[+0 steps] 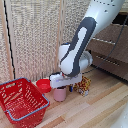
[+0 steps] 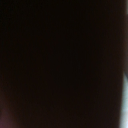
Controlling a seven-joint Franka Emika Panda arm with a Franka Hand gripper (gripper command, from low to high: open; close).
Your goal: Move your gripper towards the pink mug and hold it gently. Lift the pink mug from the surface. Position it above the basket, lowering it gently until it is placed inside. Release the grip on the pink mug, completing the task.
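Exterior view: end effector point(image 1: 60, 86) atop pink mug point(image 1: 60, 93).

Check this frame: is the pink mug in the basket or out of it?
Out. The pink mug stands upright on the wooden floor beside the basket, under the gripper.

A: so what else is sitting on that light wooden plank floor point(image 1: 100, 107)?

B: a low red bowl point(image 1: 43, 85) near the pale slatted wicker screen point(image 1: 35, 35), plus a small patterned yellow-brown box thing point(image 1: 83, 86), too blurry to read. Dark wooden drawer cabinet point(image 1: 112, 47) on the exterior view's right.
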